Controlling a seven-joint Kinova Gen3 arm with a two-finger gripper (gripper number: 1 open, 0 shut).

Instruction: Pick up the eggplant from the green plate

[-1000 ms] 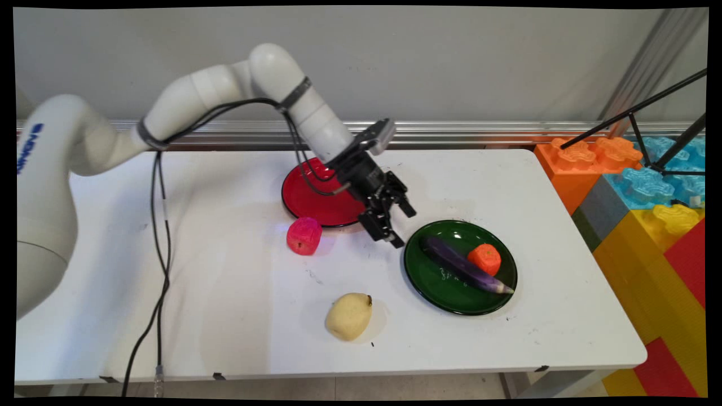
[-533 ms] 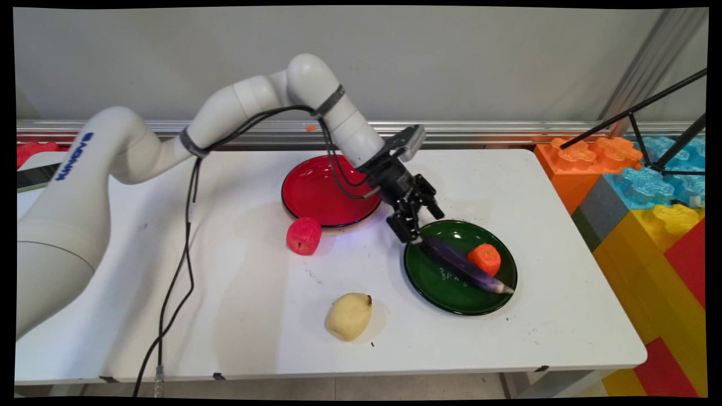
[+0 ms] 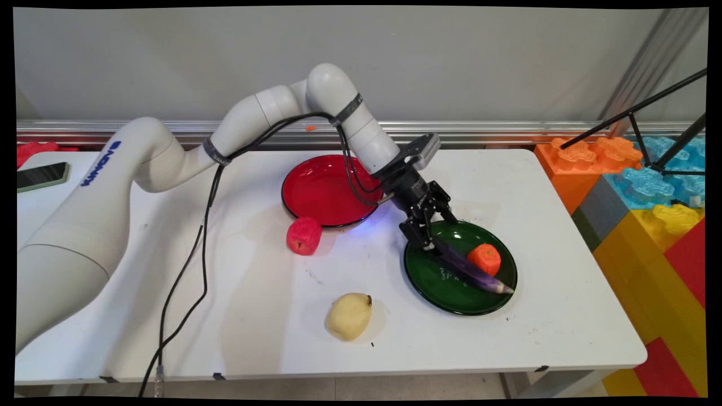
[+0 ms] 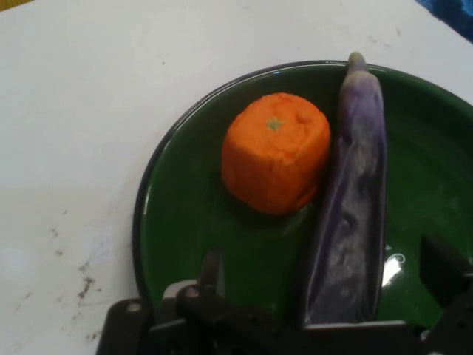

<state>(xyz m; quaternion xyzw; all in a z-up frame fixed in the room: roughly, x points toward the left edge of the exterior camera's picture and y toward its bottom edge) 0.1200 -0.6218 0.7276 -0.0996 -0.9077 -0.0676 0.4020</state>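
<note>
Over the green plate (image 3: 445,299) at the desk's (image 3: 254,316) right, the pincer (image 3: 433,239) stands open, its fingers (image 4: 443,270) straddling the far end of the eggplant (image 3: 471,270), which lies across the plate touching the orange (image 3: 485,258), so closing would clamp it.

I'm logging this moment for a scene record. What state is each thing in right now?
pincer: open, fingers either side of the eggplant's end, not closed on it
eggplant: lying on the green plate, against the orange
orange: sitting upright on the green plate
green plate: holds eggplant and orange
red plate: empty
red apple: on the table beside the red plate
pear: lying on the table
</note>
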